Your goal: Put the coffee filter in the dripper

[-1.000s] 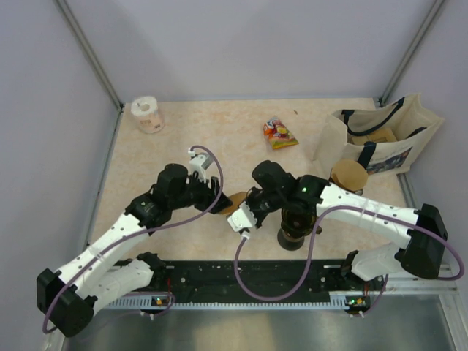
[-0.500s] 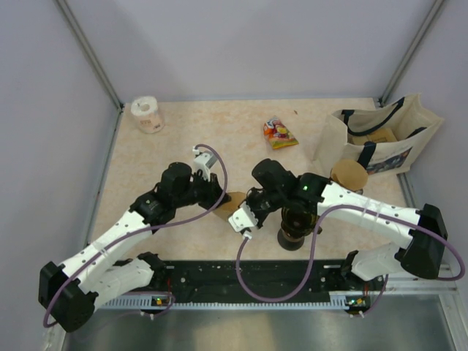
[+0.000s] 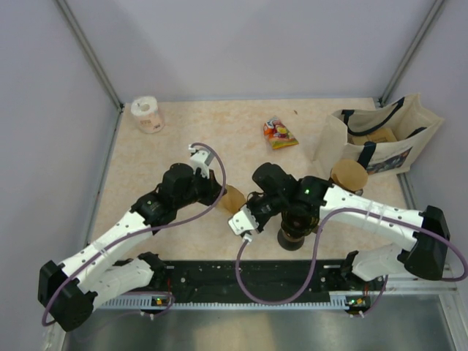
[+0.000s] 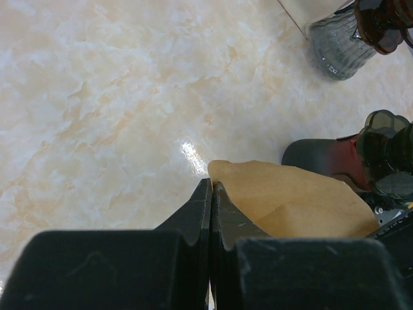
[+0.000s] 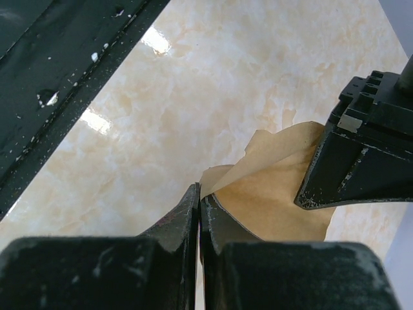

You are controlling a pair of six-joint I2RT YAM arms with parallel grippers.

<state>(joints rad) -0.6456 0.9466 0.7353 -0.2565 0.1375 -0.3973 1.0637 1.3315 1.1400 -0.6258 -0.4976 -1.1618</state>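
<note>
Nothing legible in any view. Tote bag [image 3: 380, 142], far right of counter [image 3: 197, 135]: dark printed patch on its front, too small to read. Snack packet [image 3: 279, 134], mid-counter: red and yellow graphics, lettering blurred beyond reading.

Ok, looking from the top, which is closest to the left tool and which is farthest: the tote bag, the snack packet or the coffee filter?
1. The coffee filter: pinched in the left tool, right at its tip.
2. The snack packet: farther back, a bit to the right.
3. The tote bag: away in the far right corner.
</note>
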